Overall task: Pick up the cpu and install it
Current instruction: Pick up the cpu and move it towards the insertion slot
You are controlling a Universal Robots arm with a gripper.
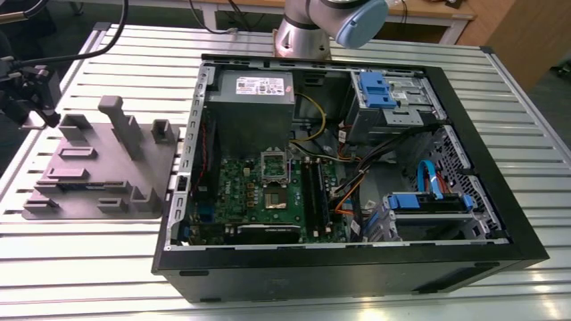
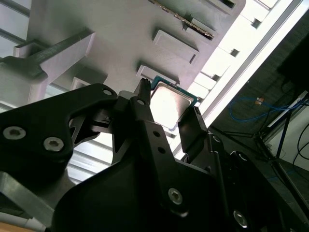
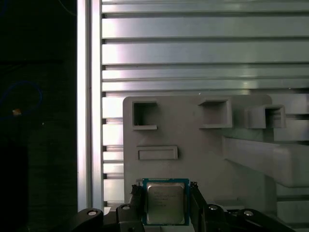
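Silver-grey arm, pale blue joint cap, matte black hand, round silver screws

The cpu has a smooth, satin silver metal top, the gripper is matt black with bright metal screws, the plate looks like matt grey plastic, and the table is ribbed, glossy bare metal.

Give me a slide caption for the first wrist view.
Gripper holding the cpu clear of the grey plate, slatted table beyond.
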